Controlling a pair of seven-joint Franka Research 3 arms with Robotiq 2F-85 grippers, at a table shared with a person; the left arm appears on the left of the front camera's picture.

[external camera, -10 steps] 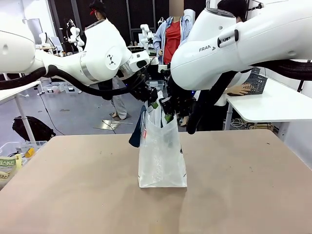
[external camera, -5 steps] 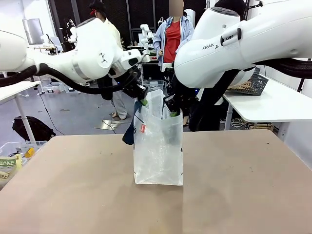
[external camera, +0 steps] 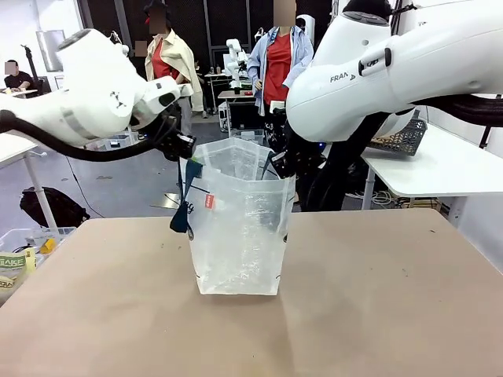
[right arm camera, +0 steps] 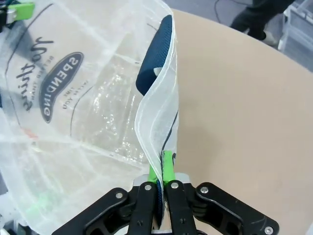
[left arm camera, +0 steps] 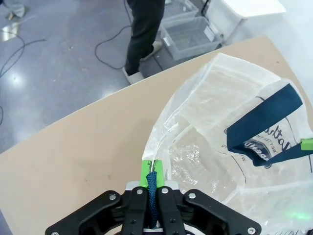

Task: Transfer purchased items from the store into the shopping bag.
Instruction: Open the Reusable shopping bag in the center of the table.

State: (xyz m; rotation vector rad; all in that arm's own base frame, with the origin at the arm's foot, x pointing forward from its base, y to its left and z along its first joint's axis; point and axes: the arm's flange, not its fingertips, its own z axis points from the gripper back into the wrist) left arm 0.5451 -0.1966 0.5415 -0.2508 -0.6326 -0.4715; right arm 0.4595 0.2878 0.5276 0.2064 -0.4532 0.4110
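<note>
**Both grippers clamped on the bag's rim, mouth spread wide**

The left gripper (left arm camera: 151, 169) has its jaws closed on the rim of the shopping bag (left arm camera: 220, 122), with a dark blue strap handle (left arm camera: 152, 196) pinched between the green pads (left arm camera: 145, 171) together with the clear plastic. The right gripper (right arm camera: 164, 164) is likewise closed on the opposite rim, and its green pads (right arm camera: 167, 166) squeeze a folded edge of the film just below where another blue strap (right arm camera: 154, 58) is stitched on.

In the front view, the left gripper (external camera: 182, 149) and the right gripper (external camera: 281, 165) sit at the two upper corners of the shopping bag (external camera: 236, 236). They are well apart, so the mouth gapes open between them. The bag stands upright on the tan table (external camera: 377, 314), near its middle. A blue strap handle (external camera: 186, 196) hangs down the bag's left side, and a small red tag (external camera: 209, 201) sits beside it.

From the right wrist, a dark oval print reading "SPENDING" (right arm camera: 61, 83) shows through the crinkled wall. The dark grey lattice basket (external camera: 409, 135) rests on a white side table (external camera: 448, 169) behind the right arm, well apart from the bag.
</note>
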